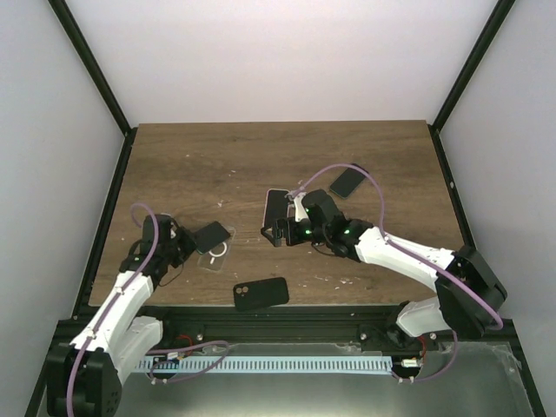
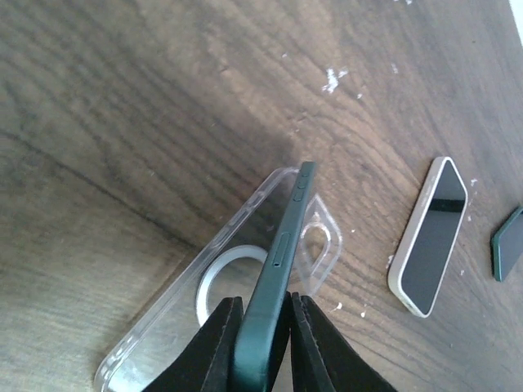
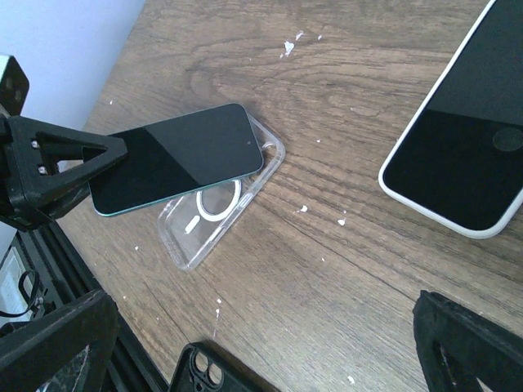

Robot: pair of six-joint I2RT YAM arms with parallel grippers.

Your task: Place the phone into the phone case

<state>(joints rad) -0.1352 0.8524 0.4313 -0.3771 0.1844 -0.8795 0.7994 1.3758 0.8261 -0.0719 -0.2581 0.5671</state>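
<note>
A dark green phone (image 2: pixel 278 269) (image 3: pixel 176 158) (image 1: pixel 211 235) is pinched by its near end in my left gripper (image 2: pixel 265 300) (image 1: pixel 193 243). It hangs tilted over a clear phone case (image 2: pixel 204 286) (image 3: pixel 214 220) (image 1: pixel 215 254) with a white ring, which lies flat on the table. The phone's far end reaches the case's far end. Whether it touches the case I cannot tell. My right gripper (image 3: pixel 261 343) (image 1: pixel 278 230) hovers wide open over bare wood at mid-table, holding nothing.
A white-edged phone (image 3: pixel 462 155) (image 2: pixel 431 237) (image 1: pixel 276 207) lies face up beside my right gripper. A black case (image 3: pixel 208 374) (image 1: pixel 261 294) sits near the front edge. Another dark phone (image 1: pixel 347 182) (image 2: pixel 508 242) lies further back right. White crumbs dot the wood.
</note>
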